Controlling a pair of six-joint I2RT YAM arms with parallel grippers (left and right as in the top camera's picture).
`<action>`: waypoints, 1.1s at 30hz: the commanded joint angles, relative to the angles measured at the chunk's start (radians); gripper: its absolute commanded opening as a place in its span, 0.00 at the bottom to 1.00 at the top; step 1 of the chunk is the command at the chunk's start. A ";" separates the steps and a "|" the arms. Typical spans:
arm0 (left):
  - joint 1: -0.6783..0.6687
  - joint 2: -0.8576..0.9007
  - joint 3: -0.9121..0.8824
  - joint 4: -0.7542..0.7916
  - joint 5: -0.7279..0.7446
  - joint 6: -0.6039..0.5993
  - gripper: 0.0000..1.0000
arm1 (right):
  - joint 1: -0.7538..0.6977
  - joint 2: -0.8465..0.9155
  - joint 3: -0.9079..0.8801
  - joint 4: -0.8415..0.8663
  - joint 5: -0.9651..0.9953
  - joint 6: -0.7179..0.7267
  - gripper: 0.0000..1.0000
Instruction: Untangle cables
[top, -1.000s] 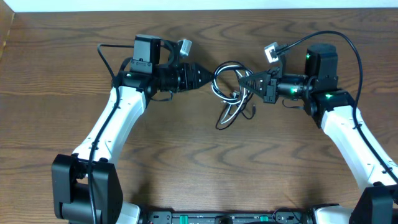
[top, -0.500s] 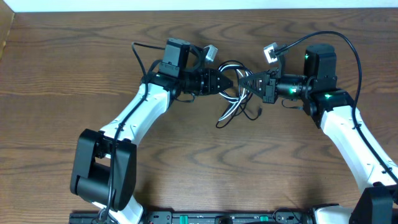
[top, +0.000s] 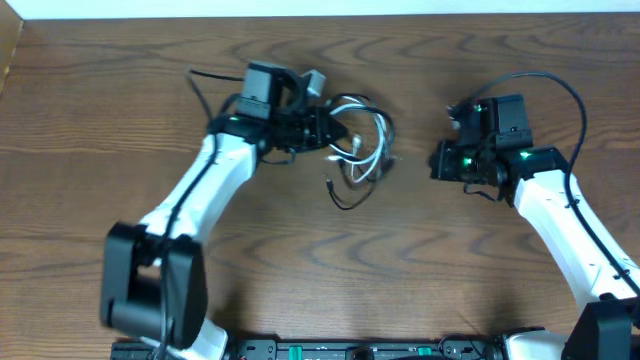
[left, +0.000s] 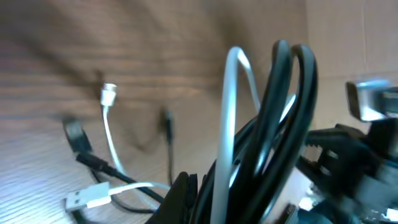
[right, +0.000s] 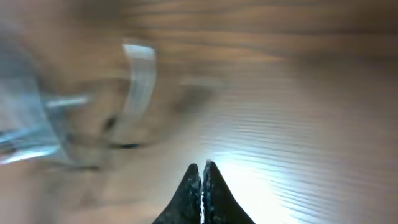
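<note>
Black and white cables (left: 277, 124) loop from the clamped left jaws, likely to loosen them; right jaws are together, empty.

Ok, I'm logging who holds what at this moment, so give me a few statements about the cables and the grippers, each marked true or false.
1. The left gripper is shut on the cables. True.
2. The white cable and the black cable lie fully separated. False: their loops run together through the left gripper's grip.
3. The right gripper holds the white cable. False: it is shut on nothing and stands apart from the bundle.
4. A white USB plug lies loose on the table, in neither gripper. True.
</note>
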 joint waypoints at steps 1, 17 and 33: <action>0.001 -0.120 0.019 -0.022 -0.020 0.056 0.07 | -0.004 -0.012 0.006 -0.017 0.326 0.043 0.01; -0.007 -0.218 0.019 -0.222 0.015 0.231 0.08 | 0.004 -0.122 0.153 0.093 -0.373 -0.278 0.51; -0.109 -0.218 0.019 -0.305 -0.068 0.303 0.08 | 0.118 -0.112 0.154 0.147 -0.446 -0.308 0.56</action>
